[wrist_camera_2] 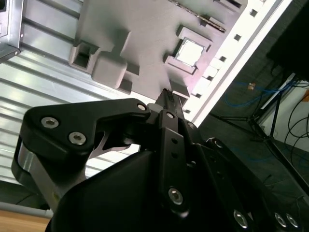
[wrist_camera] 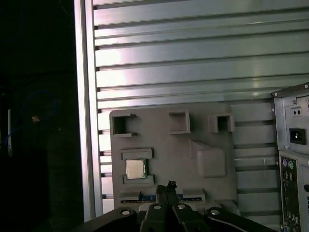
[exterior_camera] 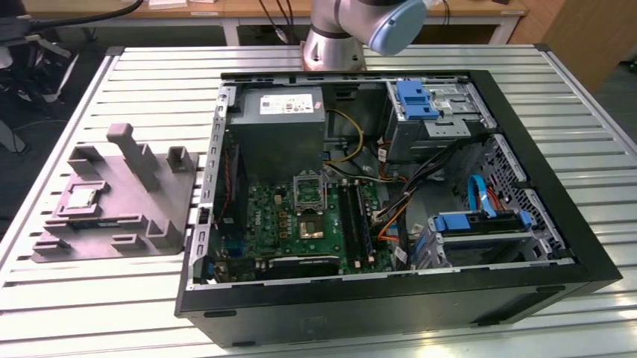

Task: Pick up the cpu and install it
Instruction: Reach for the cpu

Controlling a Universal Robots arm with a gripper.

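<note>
The cpu (exterior_camera: 80, 198) lies flat, metal face up, in a square recess of the grey moulded tray (exterior_camera: 149, 224). In both wrist views the cpu (wrist_camera: 135, 169) (wrist_camera_2: 189, 52) sits framed by low raised walls of the tray (wrist_camera: 169, 145) (wrist_camera_2: 135, 24). Nothing touches it.

The gripper (wrist_camera: 168, 187) appears over the tray edge near the recess, apart from the cpu. In the second wrist view the gripper (wrist_camera_2: 166, 95) points toward the tray beside the recess. Its jaws are closed against each other and hold nothing.

The tray rests on the slatted metal counter (exterior_camera: 149, 89), at the exterior view's left of the open computer case (exterior_camera: 398, 306) and apart from it. Upright posts stand on the tray at the side nearer the case.

Inside the case the green motherboard (exterior_camera: 298, 224) lies flat, with the socket (exterior_camera: 309, 186) and its metal frame near the board's far edge. The arm base (exterior_camera: 333, 45) stands on the counter behind the case.
</note>
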